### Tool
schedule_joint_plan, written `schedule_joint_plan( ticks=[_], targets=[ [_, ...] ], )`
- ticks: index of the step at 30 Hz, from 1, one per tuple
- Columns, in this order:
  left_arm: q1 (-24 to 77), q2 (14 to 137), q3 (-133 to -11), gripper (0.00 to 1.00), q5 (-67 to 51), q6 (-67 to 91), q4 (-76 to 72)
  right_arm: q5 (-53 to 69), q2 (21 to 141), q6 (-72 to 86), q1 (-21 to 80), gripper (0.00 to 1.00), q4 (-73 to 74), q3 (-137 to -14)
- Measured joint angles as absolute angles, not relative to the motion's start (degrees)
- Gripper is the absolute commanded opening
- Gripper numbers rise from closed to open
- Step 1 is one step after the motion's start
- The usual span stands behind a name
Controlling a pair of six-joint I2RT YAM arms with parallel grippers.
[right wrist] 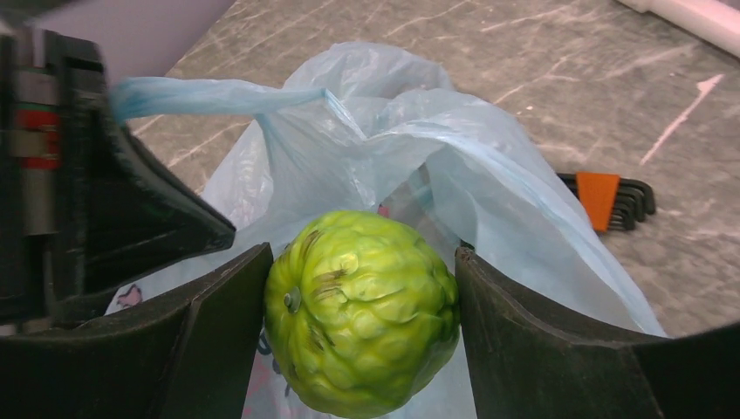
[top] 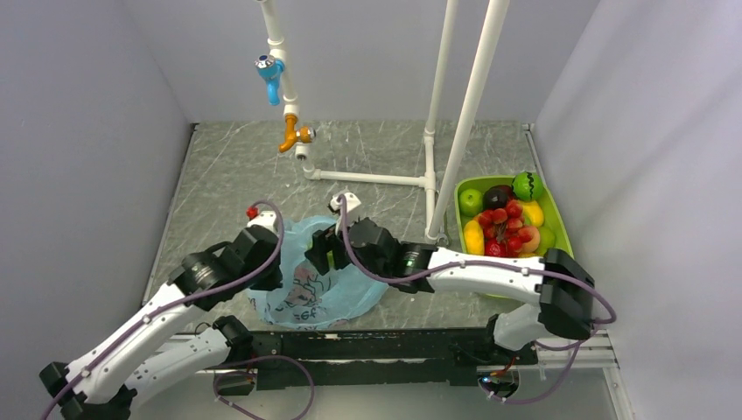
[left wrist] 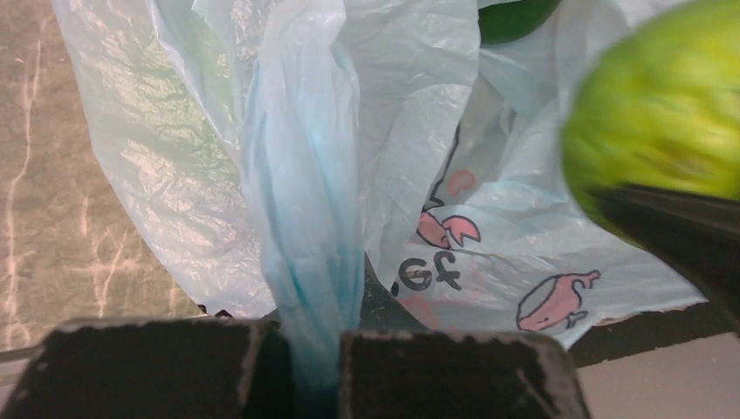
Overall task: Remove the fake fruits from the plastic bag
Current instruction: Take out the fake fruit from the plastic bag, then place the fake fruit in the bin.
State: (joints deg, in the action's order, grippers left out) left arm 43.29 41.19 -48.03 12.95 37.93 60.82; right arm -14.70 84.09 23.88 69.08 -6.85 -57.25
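Note:
The light-blue plastic bag (top: 337, 297) with pink-and-dark prints lies on the table between the two arms. My left gripper (top: 269, 278) is shut on a twisted strip of the bag (left wrist: 301, 218), which runs between its fingers in the left wrist view. My right gripper (top: 317, 258) is shut on a bumpy green fake fruit (right wrist: 362, 310) and holds it just above the bag's open mouth (right wrist: 393, 122). The fruit also shows blurred in the left wrist view (left wrist: 663, 105). A dark green shape (left wrist: 515, 16) lies behind the plastic.
A green tray (top: 462, 184) holding several fake fruits stands at the right. A white pipe frame (top: 464, 114) with a tap (top: 273, 74) stands behind the bag. A set of hex keys (right wrist: 611, 199) lies on the table beside the bag.

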Motion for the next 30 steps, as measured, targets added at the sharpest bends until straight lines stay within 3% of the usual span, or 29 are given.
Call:
schedule_joint_plan(
  ticks=[7, 15, 21, 26, 30],
  targets=[
    [43.3, 42.4, -48.0, 0.0, 13.5, 36.9, 59.8, -19.6, 74.3, 24.2, 68.6, 0.0, 3.6, -57.3],
    [43.3, 37.8, -47.6, 0.0, 14.0, 36.8, 58.1, -32.3, 54.2, 25.0, 67.2, 0.0, 17.6, -57.3],
    [43.3, 37.3, -47.5, 0.0, 13.9, 36.6, 57.9, -44.7, 42.7, 35.0, 65.1, 0.0, 32.6, -57.3],
    [43.3, 36.2, -47.5, 0.0, 13.8, 36.6, 58.1, -50.6, 40.7, 46.8, 58.8, 0.0, 46.3, -55.1],
    [43.3, 35.5, -47.7, 0.0, 13.8, 36.6, 59.0, -50.0, 42.9, 50.6, 46.0, 0.0, 52.4, -51.6]
  ],
)
